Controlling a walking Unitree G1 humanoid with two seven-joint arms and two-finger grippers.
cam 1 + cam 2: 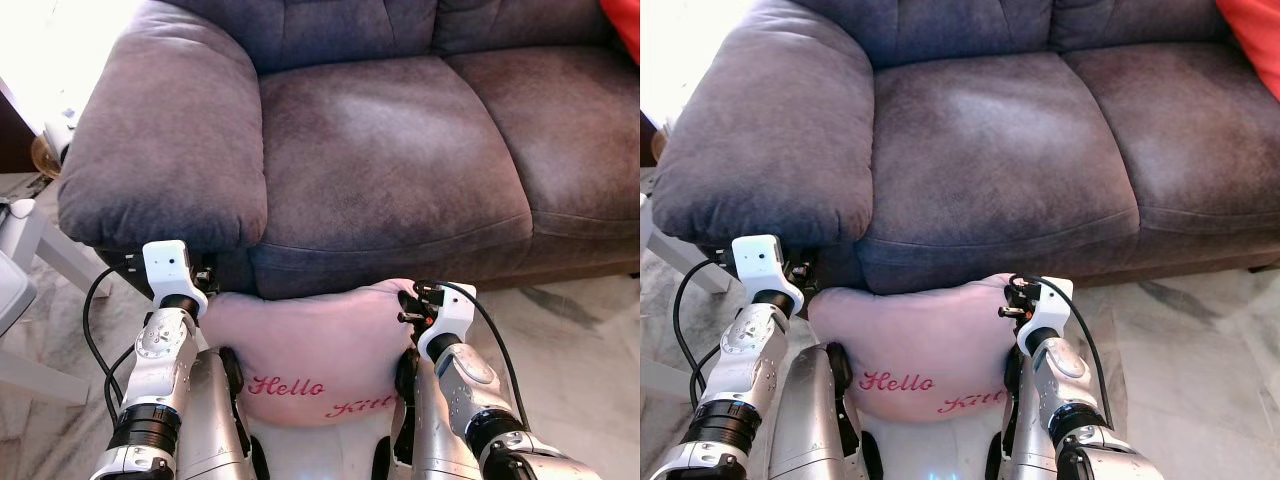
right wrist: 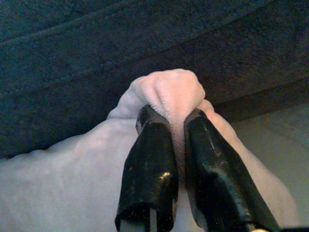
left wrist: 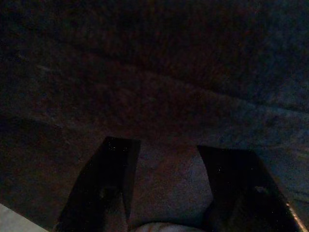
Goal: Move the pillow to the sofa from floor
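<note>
Pink pillow [image 1: 310, 355] with red "Hello Kitty" stitching held up between both arms, close against the front edge of the grey sofa [image 1: 390, 160], just below the left seat cushion, near the armrest. Right hand [image 2: 176, 128] pinched tight on a bunched corner of the pillow, fingers narrow. Left hand [image 3: 166, 174] at the pillow's other side, fingers spread apart in the dark wrist view, dark sofa fabric between them; grip uncertain. Marble floor [image 1: 580, 330] beneath.

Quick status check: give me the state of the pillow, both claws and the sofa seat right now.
Pillow: off the seat, held before the sofa front.
Right claw: shut on a pillow corner.
Left claw: open, at the pillow's other end.
Sofa seat: bare.
</note>
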